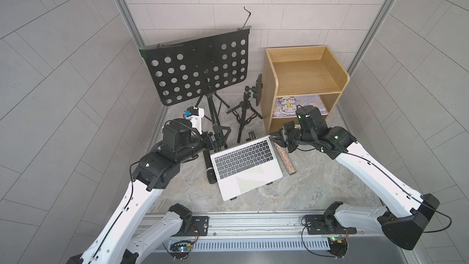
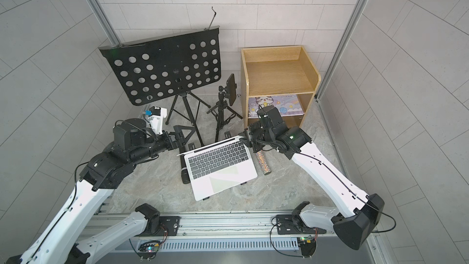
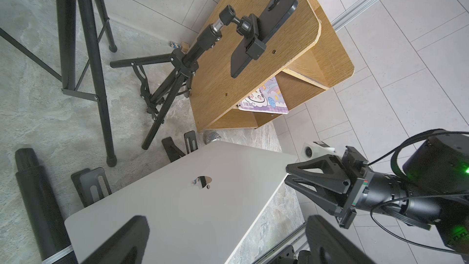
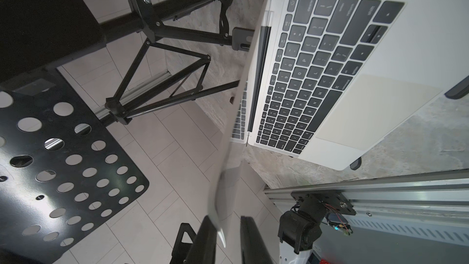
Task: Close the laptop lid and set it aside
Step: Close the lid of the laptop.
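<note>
Laptop (image 1: pixel 247 166) open at mid-desk. Only the left wrist view shows the lid (image 3: pixel 182 199) from outside; right gripper (image 3: pixel 286 175) clamps its corner. Left gripper (image 3: pixel 227 220) stands wide behind the lid.

light: bright, even, soft shadows | glare: laptop (image 1: pixel 253 179) kinda blown out | edges: fisheye bend, top views | blur: lid (image 4: pixel 223 186) edge smeared close-up

One laptop (image 1: pixel 247 171), two tripods (image 1: pixel 245 116) (image 1: pixel 212 113), one shelf (image 1: pixel 304 77)

The right claw (image 4: pixel 225 222) clamps the lid (image 4: pixel 231 173), keyboard (image 4: pixel 317 67) exposed.
</note>
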`<action>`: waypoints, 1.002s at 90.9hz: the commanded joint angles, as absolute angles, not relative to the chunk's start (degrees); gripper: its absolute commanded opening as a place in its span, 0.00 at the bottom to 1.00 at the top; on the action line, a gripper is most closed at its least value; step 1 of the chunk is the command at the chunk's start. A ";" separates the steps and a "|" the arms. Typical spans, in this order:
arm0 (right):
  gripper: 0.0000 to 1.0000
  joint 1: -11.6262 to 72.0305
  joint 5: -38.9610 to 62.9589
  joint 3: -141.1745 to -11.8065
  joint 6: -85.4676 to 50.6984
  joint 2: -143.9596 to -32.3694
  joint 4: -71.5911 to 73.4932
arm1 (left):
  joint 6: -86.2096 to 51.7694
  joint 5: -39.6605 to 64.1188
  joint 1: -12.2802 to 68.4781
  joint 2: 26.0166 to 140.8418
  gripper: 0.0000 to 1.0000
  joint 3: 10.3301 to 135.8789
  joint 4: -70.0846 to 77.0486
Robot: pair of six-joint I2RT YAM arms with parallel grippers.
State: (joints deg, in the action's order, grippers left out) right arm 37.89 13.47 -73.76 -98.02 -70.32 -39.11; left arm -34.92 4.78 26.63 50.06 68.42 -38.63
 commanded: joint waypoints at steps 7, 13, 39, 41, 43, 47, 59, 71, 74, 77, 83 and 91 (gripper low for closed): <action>0.17 38.14 12.38 -69.35 -98.18 -67.23 -40.17 | -33.66 5.28 26.27 50.24 1.00 69.77 -39.20; 0.16 38.14 12.35 -68.23 -98.13 -66.47 -40.21 | -33.64 5.49 26.24 50.37 1.00 69.81 -39.08; 0.14 38.14 11.87 -61.74 -98.45 -61.45 -40.83 | -33.80 6.48 26.16 50.48 1.00 69.69 -39.27; 0.14 38.14 11.80 -61.14 -98.44 -60.98 -40.97 | -33.85 6.56 26.16 50.46 1.00 69.63 -39.24; 0.14 38.14 11.74 -60.59 -98.39 -60.53 -41.18 | -33.95 6.67 26.12 50.43 1.00 69.61 -39.21; 0.14 38.12 11.69 -59.49 -98.20 -59.67 -41.58 | -34.25 6.87 26.23 50.42 1.00 69.47 -39.12; 0.14 38.14 11.32 -55.58 -97.41 -57.18 -42.01 | -34.92 7.79 26.20 50.46 1.00 68.86 -38.81; 0.15 38.14 11.36 -52.38 -97.12 -56.29 -39.80 | -35.73 8.69 26.14 50.50 1.00 67.87 -38.33; 0.15 38.14 11.34 -51.85 -97.01 -56.31 -39.27 | -35.92 8.90 26.25 50.51 1.00 67.66 -38.20; 0.15 38.14 11.20 -51.49 -96.76 -56.37 -38.87 | -36.02 9.00 26.15 50.47 1.00 67.41 -38.11; 0.15 38.14 10.72 -51.04 -96.04 -56.79 -38.28 | -36.28 9.16 26.24 50.53 1.00 66.80 -37.94; 0.15 38.14 10.18 -50.44 -95.01 -57.23 -37.81 | -36.58 9.55 26.23 50.37 1.00 66.21 -37.88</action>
